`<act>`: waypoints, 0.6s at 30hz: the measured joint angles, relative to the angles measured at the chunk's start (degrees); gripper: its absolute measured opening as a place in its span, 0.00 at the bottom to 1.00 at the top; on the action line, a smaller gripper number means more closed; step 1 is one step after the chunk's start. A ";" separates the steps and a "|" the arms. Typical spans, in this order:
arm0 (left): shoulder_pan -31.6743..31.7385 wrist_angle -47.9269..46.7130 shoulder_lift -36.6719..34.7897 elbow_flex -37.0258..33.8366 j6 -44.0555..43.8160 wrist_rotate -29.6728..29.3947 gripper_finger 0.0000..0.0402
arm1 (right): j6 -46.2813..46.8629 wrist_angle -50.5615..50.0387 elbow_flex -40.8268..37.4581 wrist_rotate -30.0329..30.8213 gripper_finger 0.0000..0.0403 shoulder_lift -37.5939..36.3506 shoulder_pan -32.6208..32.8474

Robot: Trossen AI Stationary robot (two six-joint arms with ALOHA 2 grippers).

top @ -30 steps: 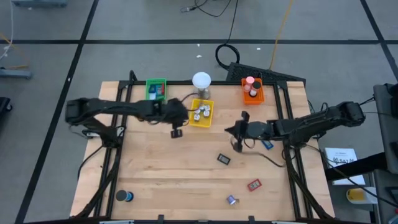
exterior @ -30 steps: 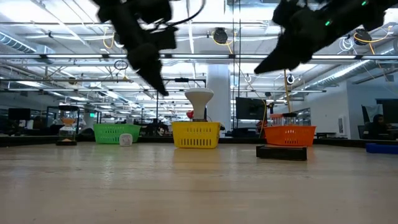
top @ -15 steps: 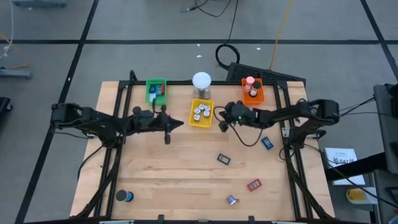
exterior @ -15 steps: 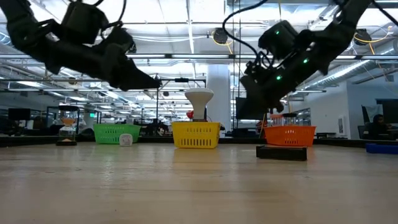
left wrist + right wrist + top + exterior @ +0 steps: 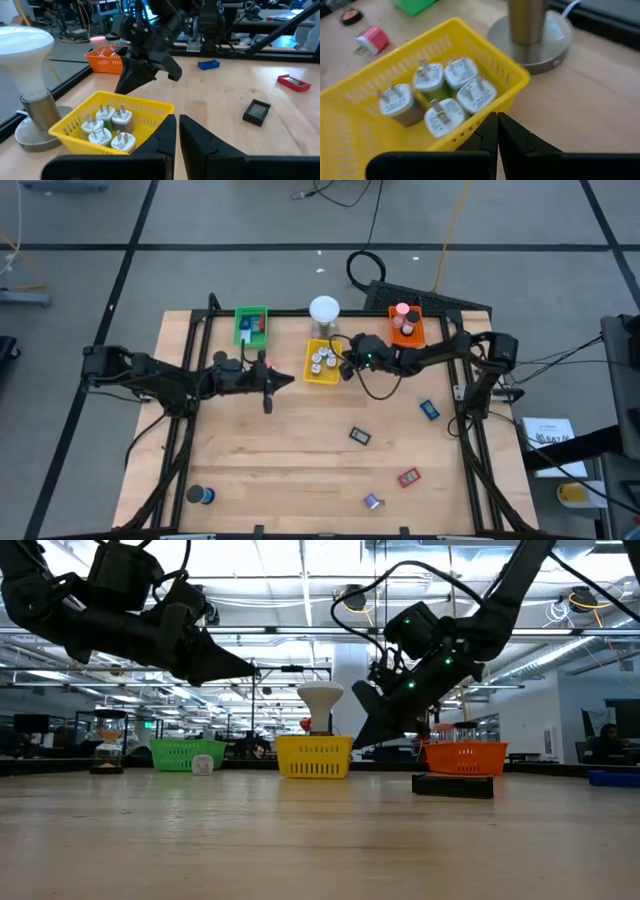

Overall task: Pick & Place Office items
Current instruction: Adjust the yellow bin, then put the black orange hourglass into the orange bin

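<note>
Broadly, largest to smallest:

Table: a light wooden top inside a dark frame, with both arms reaching over its far half.

Left arm: it stretches from the left edge toward the middle; the left gripper hangs above bare wood just left of the yellow tray, and its fingers are pressed almost together with nothing between them.

Right arm: it comes in from the right edge; the right gripper hangs at the yellow tray's right rim, fingers closed and empty, pointing at the plugs inside.

Lamp-like cylinder: a white dome on a metal post and round base, standing just behind the yellow tray.

Green tray: at the far left of the row, holding red and blue pieces.

Orange tray: at the far right of the row, with a pink-topped item standing in it.

Yellow tray contents: four or five silvery-white plugs lie packed together, prongs up.

Pink plug: lying on the wood between the green and yellow trays.

Loose office items: a blue piece near the right edge; a dark rectangular piece at mid-table; a red piece nearer the front; a small purple-and-silver bit close to the front edge; a black-and-blue roll at the front left corner.
</note>
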 joint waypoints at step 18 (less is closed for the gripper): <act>-0.82 -46.35 -21.38 11.11 -10.56 -9.23 0.06 | -7.40 -14.19 -1.85 0.28 0.00 -18.37 5.28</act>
